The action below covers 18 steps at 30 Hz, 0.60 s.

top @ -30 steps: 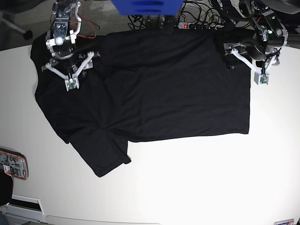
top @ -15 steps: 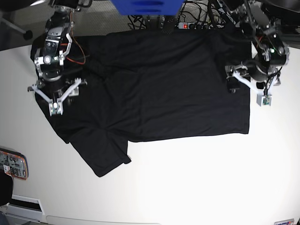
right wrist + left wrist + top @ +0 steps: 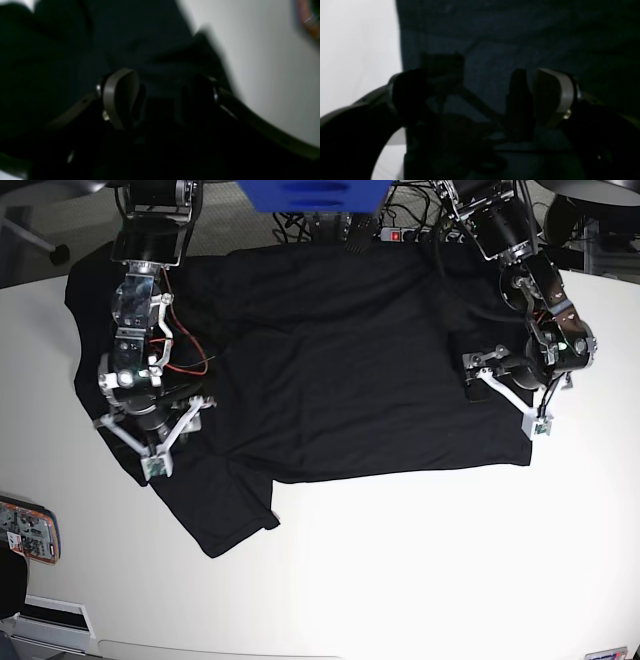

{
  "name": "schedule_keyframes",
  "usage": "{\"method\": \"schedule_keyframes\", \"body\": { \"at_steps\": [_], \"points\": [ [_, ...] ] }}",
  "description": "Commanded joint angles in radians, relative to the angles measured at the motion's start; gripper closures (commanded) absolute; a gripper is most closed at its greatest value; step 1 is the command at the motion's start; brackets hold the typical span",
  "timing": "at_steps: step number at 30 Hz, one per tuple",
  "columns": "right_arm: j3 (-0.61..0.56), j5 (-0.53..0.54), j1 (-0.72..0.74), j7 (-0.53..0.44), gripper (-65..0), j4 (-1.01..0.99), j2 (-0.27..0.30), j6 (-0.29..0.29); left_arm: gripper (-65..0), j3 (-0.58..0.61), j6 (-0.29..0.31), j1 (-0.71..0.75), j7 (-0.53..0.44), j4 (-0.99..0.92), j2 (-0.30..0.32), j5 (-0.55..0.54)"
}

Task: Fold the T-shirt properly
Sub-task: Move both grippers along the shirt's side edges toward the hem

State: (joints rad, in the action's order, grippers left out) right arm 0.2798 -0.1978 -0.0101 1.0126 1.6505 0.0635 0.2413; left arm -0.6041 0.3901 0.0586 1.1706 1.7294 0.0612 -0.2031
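a plain black cloth t-shirt [image 3: 350, 360], soft and matt, lies on a smooth, matt white tabletop [image 3: 450, 560]; black plastic fingers [image 3: 505, 390] of the left gripper [image 3: 503, 393] look hard and smooth.

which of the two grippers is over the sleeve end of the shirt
The right gripper, at the base view's left, above the T-shirt by its spread sleeve. The left gripper hangs over the straight hem edge.

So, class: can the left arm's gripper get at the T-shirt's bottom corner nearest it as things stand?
Probably yes. The left gripper hangs open over the T-shirt beside that corner, and nothing lies between them on the table.
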Motion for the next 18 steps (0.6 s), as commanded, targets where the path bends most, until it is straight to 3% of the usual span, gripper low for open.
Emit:
{"method": "schedule_keyframes", "body": {
  "at_steps": [1,4,11,15,18],
  "points": [
    [0.002,0.004,0.019,-0.036,-37.3,-0.017,0.003,-0.003,-65.0,-0.001,-0.001,-0.010,-0.011,0.008,0.007,-0.006],
    [0.002,0.004,0.019,-0.091,-37.3,-0.132,0.003,-0.003,-65.0,-0.001,-0.001,-0.018,-0.013,-0.016,0.012,-0.006],
    [0.002,0.004,0.019,-0.107,-37.3,-0.310,0.003,-0.003,-65.0,-0.001,-0.001,-0.107,-0.016,-0.230,0.065,-0.008],
    [0.003,0.004,0.071,-0.142,-37.3,-0.361,0.003,-0.003,-65.0,-0.001,-0.001,-0.122,-0.133,-0.274,0.067,0.014],
    [0.003,0.002,0.137,-0.156,-37.3,-0.385,0.003,-0.003,-65.0,0.013,-0.001,-0.128,-0.146,-0.280,0.067,0.063]
  ]
}}
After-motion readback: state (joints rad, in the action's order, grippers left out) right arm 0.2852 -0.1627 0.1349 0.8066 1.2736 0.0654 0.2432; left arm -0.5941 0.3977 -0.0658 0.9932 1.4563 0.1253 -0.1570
